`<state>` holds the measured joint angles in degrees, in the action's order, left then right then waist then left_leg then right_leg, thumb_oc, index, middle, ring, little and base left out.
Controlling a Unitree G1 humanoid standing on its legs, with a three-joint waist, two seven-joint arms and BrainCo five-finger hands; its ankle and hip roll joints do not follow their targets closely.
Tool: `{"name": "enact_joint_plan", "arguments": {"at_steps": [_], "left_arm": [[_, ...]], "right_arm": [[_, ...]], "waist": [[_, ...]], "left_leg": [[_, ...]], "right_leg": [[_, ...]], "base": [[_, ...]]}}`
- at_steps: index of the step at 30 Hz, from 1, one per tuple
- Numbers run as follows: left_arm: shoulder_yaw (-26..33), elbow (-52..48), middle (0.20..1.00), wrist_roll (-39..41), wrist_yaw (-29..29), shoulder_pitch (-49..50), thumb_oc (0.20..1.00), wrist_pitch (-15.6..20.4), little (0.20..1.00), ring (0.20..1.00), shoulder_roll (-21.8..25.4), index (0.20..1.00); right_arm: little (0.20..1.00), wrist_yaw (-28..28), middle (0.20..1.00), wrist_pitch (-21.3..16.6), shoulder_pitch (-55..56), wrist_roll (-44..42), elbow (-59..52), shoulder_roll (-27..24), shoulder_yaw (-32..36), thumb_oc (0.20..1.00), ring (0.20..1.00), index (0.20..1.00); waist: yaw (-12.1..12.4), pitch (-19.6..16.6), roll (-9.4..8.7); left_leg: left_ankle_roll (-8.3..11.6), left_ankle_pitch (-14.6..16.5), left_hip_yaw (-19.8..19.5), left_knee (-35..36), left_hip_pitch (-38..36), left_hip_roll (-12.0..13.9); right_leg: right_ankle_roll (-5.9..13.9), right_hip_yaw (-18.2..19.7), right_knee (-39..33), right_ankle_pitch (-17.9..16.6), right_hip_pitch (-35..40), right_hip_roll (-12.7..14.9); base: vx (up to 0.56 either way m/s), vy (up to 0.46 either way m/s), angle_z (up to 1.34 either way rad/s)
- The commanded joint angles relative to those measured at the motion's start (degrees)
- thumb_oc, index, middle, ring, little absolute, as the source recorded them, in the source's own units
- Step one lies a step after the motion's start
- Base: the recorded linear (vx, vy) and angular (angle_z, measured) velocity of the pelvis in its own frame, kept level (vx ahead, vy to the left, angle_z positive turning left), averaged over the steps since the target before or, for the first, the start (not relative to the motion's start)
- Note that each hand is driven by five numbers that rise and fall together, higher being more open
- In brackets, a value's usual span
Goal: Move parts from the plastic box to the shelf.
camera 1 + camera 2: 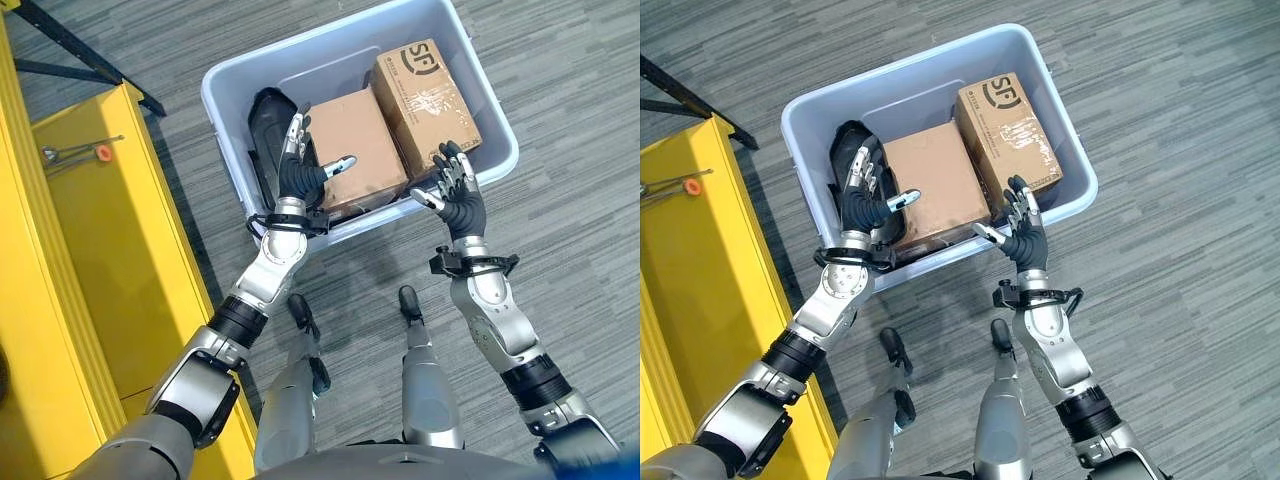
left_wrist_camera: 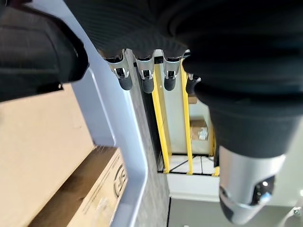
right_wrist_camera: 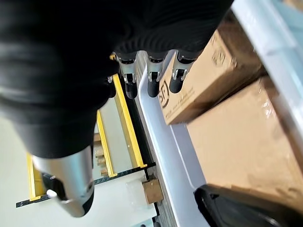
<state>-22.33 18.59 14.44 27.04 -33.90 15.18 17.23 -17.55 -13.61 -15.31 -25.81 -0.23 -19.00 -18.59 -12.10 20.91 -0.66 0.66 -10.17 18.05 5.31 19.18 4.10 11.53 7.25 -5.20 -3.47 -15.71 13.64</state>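
A pale blue plastic box (image 1: 228, 110) stands on the carpet in front of me. Inside lie a plain cardboard box (image 1: 365, 140), a printed cardboard box (image 1: 425, 90) tilted against the far right wall, and a black part (image 1: 268, 118) on the left. My left hand (image 1: 300, 170) hovers open over the box's near left side, thumb pointing at the plain cardboard box. Open as well, my right hand (image 1: 455, 195) sits at the near right rim, palm facing left, holding nothing. The yellow shelf (image 1: 110, 240) runs along my left.
A small tool with an orange tip (image 1: 75, 152) lies on the yellow shelf's surface. A black frame leg (image 1: 80, 55) crosses the floor at the upper left. Grey carpet (image 1: 570, 110) spreads to the right of the box.
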Motion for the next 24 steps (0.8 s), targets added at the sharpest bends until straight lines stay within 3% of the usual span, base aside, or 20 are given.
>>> {"name": "enact_joint_plan", "arguments": {"at_steps": [1, 6, 10, 11, 15, 24], "left_arm": [[2.86, 4.68, 1.000, -0.37, 3.31, -4.82, 1.000, 2.22, 1.000, 1.000, 1.39, 1.000], [7.21, 17.08, 1.000, 1.94, 8.78, -9.52, 1.000, 1.77, 1.000, 1.000, 4.02, 1.000], [8.42, 20.43, 1.000, 2.15, 10.60, -10.86, 1.000, 1.71, 1.000, 1.000, 4.92, 1.000], [8.42, 27.86, 1.000, -2.67, 14.67, -14.22, 1.000, -0.24, 1.000, 1.000, 7.77, 1.000], [9.43, 31.19, 1.000, -1.98, 17.00, -16.03, 1.000, 0.87, 1.000, 1.000, 9.60, 1.000], [6.41, 33.80, 1.000, -3.66, 15.55, -18.59, 1.000, -0.21, 1.000, 1.000, 10.40, 1.000]], "right_arm": [[1.000, 0.12, 1.000, -4.57, -1.83, -0.57, -4.95, -0.04, 1.69, 1.000, 1.000, 1.000], [1.000, -1.04, 1.000, -5.37, -2.14, -1.37, -4.27, 0.57, -0.35, 1.000, 1.000, 1.000], [1.000, -1.07, 1.000, -5.77, -1.99, -2.03, -4.31, 0.63, -1.05, 1.000, 1.000, 1.000], [1.000, -0.75, 1.000, -6.88, -1.41, -3.29, -4.37, 0.28, -2.37, 1.000, 1.000, 1.000], [1.000, -0.18, 1.000, -7.89, -1.21, -4.50, -4.75, -0.12, -3.88, 1.000, 1.000, 1.000], [1.000, 0.47, 1.000, -8.30, -0.77, -5.09, -4.88, -1.28, -4.70, 1.000, 1.000, 1.000]], "waist": [[1.12, -0.15, -2.01], [-0.50, 0.44, -3.07], [-0.85, 0.58, -3.43], [-1.48, 0.81, -4.05], [-1.85, 1.22, -4.55], [-2.35, 2.30, -4.94]], "left_leg": [[5.66, 4.58, -2.28, -3.65, -4.05, 6.46], [6.38, 3.63, -0.57, -2.42, -4.09, 7.18], [6.54, 3.46, -0.25, -2.22, -4.04, 7.29], [6.81, 3.19, 0.20, -1.91, -4.00, 7.52], [7.06, 3.07, 0.36, -2.03, -3.52, 7.79], [7.24, 2.99, -0.02, -2.42, -1.97, 7.76]], "right_leg": [[1.20, -0.55, 0.60, -6.91, -2.00, 2.43], [1.12, 0.77, 0.60, -7.36, -3.81, 1.45], [1.11, 0.91, 0.58, -7.43, -4.10, 1.30], [1.01, 1.06, 0.60, -7.45, -4.54, 0.90], [0.92, 1.24, 0.67, -7.49, -5.14, 0.63], [0.79, 0.99, 0.70, -7.50, -6.02, 0.69]], "base": [[0.00, 0.002, -0.09], [0.00, 0.011, -0.22], [0.00, -0.004, -0.06], [0.00, -0.004, -0.03], [0.00, -0.001, -0.05], [0.00, 0.000, 0.00]]}}
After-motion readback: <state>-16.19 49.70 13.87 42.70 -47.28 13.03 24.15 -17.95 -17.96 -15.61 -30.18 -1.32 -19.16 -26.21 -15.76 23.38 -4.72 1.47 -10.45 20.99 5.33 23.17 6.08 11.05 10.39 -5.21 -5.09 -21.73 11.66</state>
